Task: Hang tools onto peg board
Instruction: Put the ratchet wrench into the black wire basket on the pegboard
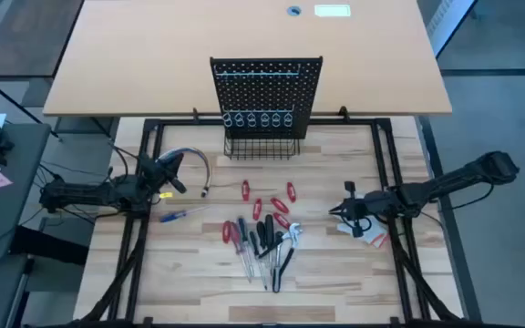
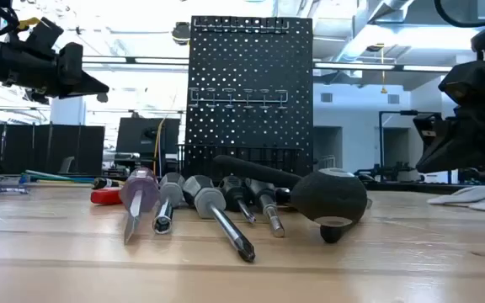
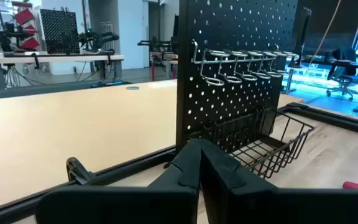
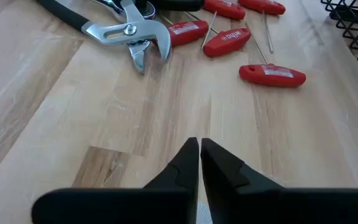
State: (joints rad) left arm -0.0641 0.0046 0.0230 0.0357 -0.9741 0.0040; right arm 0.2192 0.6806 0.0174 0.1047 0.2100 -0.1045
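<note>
Overhead and wrist views of the start of a hanging task. The tools (image 1: 262, 239) are lying loose in a cluster at the middle of the wooden counter (image 1: 199, 282), none yet hung. The peg board (image 1: 266, 96) is standing upright at the far edge of the counter, its silver ring holders (image 3: 241, 65) showing empty and the wire basket (image 3: 266, 146) at its base holding nothing visible.

The right pincer (image 1: 346, 211) is hovering just above the counter, to the right of the cluster, with its fingers together and gripping nothing; in its wrist view the silver slip-joint pliers (image 4: 126, 34) and five red T-handled drivers (image 4: 272, 73) are lying ahead of the fingertips, apart from them. The left pincer (image 1: 173, 175) is also closed and empty, waiting near the left rear of the counter and pointing toward the peg board, with a lone blue-handled screwdriver (image 1: 179, 216) lying just in front of it.

The deciding relation: the cluster is lying between the two arms, slightly nearer the right pincer, and most long axes are running roughly front to back. A grasp from the right would probably need the fingers to part first and close across a handle.
</note>
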